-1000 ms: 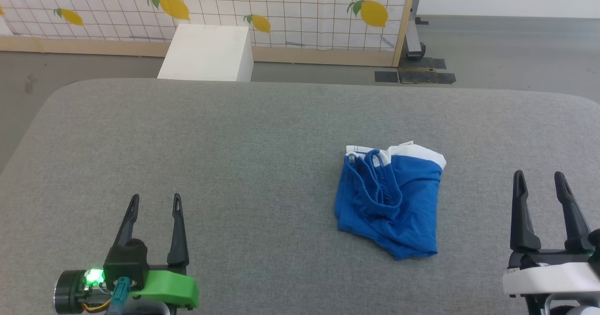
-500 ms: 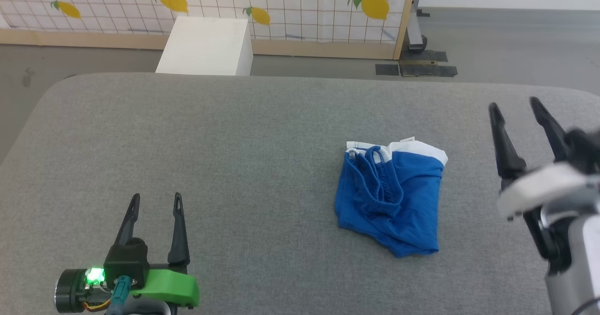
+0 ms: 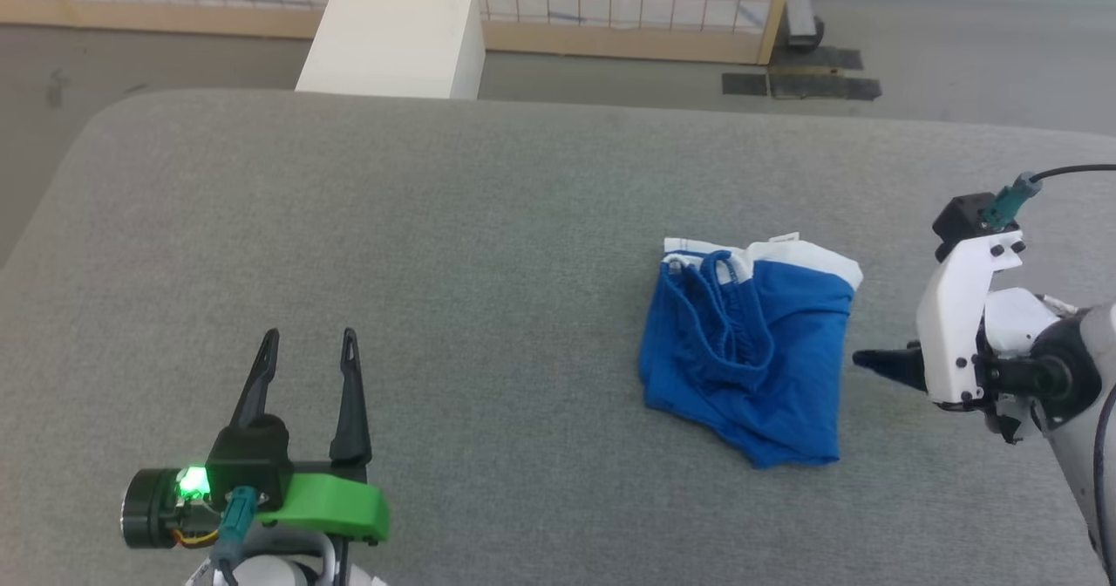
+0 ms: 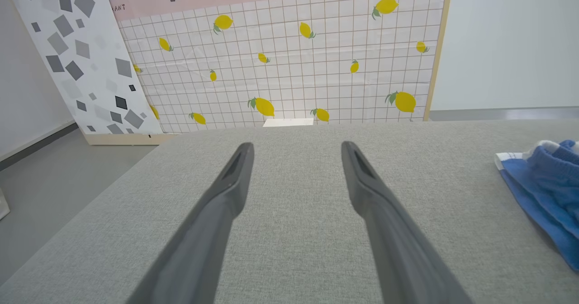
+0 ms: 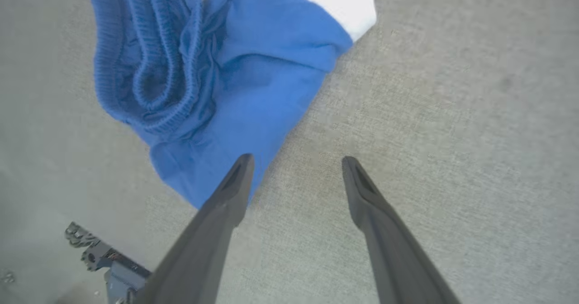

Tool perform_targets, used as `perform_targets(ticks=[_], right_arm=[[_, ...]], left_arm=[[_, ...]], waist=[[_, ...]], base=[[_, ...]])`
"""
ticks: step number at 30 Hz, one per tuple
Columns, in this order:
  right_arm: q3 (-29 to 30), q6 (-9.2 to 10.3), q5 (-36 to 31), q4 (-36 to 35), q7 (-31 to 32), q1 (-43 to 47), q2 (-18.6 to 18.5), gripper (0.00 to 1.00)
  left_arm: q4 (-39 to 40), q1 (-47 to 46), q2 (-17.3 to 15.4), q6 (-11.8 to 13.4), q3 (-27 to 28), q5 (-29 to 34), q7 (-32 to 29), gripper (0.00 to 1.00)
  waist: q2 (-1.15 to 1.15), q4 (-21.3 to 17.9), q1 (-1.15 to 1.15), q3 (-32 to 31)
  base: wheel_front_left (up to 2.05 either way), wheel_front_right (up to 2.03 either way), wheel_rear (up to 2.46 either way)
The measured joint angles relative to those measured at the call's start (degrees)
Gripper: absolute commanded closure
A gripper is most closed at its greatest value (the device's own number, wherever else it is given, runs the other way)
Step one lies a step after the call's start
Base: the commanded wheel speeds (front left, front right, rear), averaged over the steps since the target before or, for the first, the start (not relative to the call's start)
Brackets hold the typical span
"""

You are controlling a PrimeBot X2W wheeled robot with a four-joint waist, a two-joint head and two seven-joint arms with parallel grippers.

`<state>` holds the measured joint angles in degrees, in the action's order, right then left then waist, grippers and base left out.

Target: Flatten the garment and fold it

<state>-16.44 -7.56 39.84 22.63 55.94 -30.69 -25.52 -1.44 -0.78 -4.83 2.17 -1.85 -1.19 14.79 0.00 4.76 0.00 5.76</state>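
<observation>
Bright royal-blue thin-fabric shorts with white trim, the garment (image 3: 748,349), lie bunched at 3 o'clock on the grey fabric worktop (image 3: 436,246). Right gripper (image 5: 294,161): jaws spread, empty, just beside its edge, likely for a corner pinch. Left gripper (image 3: 307,348): jaws spread, empty, at 7 o'clock.

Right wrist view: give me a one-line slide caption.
Open right gripper poised beside the crumpled blue shorts on the grey table, nothing held yet.
</observation>
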Motion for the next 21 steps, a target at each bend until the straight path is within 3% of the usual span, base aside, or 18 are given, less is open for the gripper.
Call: perform_targets(ticks=[5, 17, 18, 19, 21], right_arm=[[0.1, 0.0, 4.2, 5.0, 5.2, -2.7, 1.6, 0.0], [-3.1, -0.02, 4.7, 10.3, 1.9, -4.5, 2.2, 0.0], [-3.7, -0.03, 5.0, 10.0, 1.4, -4.6, 1.8, 0.56], [-4.1, -0.03, 5.2, 9.7, 0.8, -4.6, 1.4, 1.0], [-4.8, -0.03, 5.8, 9.6, -0.1, -4.8, 0.8, 1.0]], left_arm=[[0.0, -1.8, 0.6, 0.0, -0.6, -0.2, 0.0, 0.0], [-0.4, -4.3, 1.2, 0.3, -1.2, -0.8, 0.0, 0.0], [-0.4, -4.3, 1.2, 0.4, -1.2, -0.8, 0.0, 0.0], [-0.4, -4.3, 1.2, 0.4, -1.1, -0.8, 0.0, 0.0], [-0.5, -4.3, 1.2, 0.4, -1.0, -0.8, 0.0, 0.0]], waist=[[0.0, 1.5, 0.0, 2.2], [0.0, 5.6, 0.0, 8.0], [0.0, 5.7, 0.0, 8.4], [0.0, 5.9, 0.0, 8.7], [0.0, 5.9, 0.0, 9.2]], base=[[0.0, 0.0, 0.0], [0.0, 0.0, 0.0], [0.0, 0.0, 0.0], [0.0, 0.0, 0.0], [0.0, 0.0, 0.0]])
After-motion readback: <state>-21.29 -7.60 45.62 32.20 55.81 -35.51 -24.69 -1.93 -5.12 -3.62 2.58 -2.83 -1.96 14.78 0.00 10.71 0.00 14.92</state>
